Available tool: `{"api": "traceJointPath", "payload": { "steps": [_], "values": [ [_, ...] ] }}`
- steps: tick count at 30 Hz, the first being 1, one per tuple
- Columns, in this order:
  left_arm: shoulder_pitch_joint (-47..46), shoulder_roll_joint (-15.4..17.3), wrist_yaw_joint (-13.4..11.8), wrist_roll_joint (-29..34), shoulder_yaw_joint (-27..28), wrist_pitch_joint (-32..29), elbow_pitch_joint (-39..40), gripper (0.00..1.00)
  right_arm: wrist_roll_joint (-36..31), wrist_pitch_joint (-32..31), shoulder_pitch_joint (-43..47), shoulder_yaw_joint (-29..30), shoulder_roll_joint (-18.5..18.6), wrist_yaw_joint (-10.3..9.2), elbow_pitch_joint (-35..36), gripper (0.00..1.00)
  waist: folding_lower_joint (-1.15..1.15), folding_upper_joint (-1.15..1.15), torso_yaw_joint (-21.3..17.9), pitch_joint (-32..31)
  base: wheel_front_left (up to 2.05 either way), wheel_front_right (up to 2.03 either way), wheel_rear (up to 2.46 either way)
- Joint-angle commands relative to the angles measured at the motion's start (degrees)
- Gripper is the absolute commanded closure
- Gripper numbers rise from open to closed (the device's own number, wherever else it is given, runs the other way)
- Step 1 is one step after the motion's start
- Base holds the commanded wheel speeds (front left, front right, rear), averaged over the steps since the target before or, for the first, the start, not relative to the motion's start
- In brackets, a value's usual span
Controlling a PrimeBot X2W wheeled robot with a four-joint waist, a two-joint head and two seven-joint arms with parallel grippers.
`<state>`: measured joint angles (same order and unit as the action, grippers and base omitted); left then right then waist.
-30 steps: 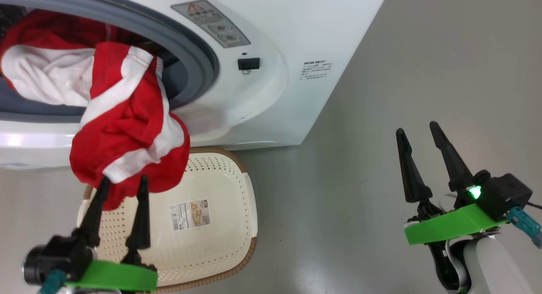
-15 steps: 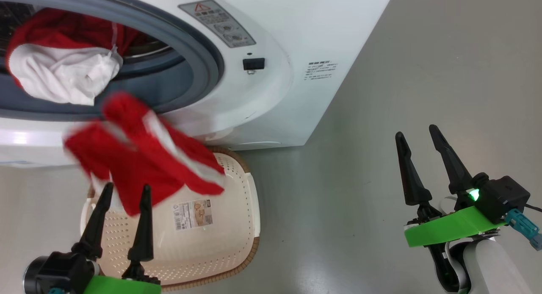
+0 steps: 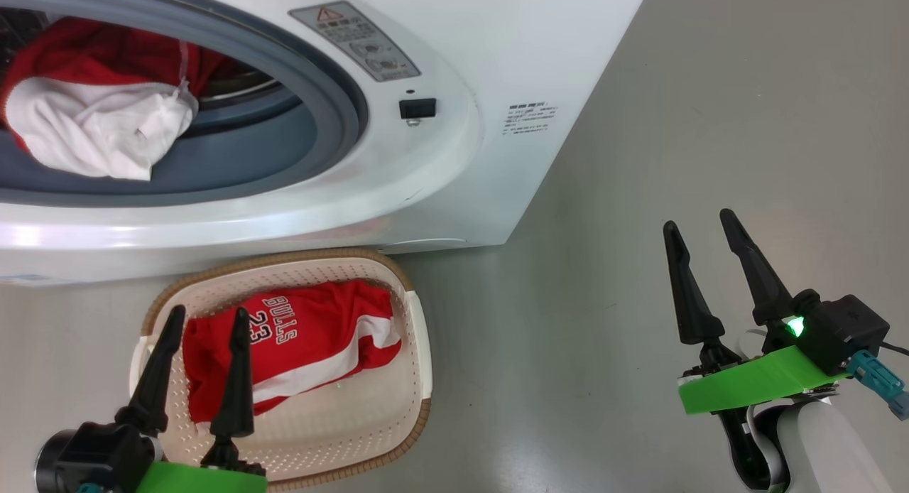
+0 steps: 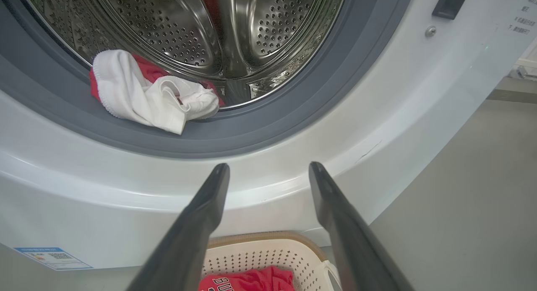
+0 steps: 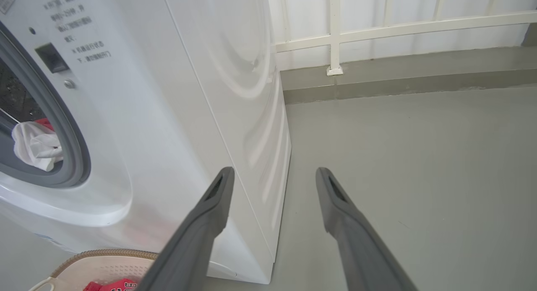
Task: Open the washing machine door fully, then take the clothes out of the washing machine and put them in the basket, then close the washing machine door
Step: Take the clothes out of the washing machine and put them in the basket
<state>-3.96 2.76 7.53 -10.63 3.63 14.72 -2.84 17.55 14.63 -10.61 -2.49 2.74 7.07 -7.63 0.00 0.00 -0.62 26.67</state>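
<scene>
Below washing machine [image 3: 497, 67] mouth, basket [image 3: 420, 351] holds red jersey [image 3: 305, 337]. Second red-white garment [image 3: 92, 123] lies on grey ring [image 3: 213, 170]. Left hand [image 3: 209, 312] released, empty, over basket; right hand [image 3: 699, 219] released, well aside. Unloading roughly half done; next: left hand up to pinch white fold.

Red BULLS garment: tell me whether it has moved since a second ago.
Yes. The red BULLS garment fell from the grey ring of the washing machine down into the basket.
</scene>
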Motion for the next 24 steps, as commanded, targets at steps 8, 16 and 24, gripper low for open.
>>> {"api": "traceJointPath", "payload": {
  "steps": [8,16,24],
  "values": [
    [-0.09,0.30,-0.04,0.47,2.29,0.28,1.36,0.00,-0.03,0.37,1.05,-1.07,0.14,0.42,1.03,0.00,0.00,0.00,0.02,-1.21,0.00,0.00,0.00],
    [1.24,0.25,-0.04,0.82,3.40,0.28,1.29,0.00,-0.16,0.37,2.71,-1.06,0.14,0.42,0.20,0.00,0.00,0.00,-0.25,-4.87,0.00,0.00,0.00],
    [3.20,0.55,-0.04,1.00,5.08,0.28,0.62,0.00,-0.89,0.37,6.10,-0.75,0.14,0.42,-0.49,0.00,0.00,0.00,-0.73,-9.73,0.00,0.00,0.00]
  ]
}}
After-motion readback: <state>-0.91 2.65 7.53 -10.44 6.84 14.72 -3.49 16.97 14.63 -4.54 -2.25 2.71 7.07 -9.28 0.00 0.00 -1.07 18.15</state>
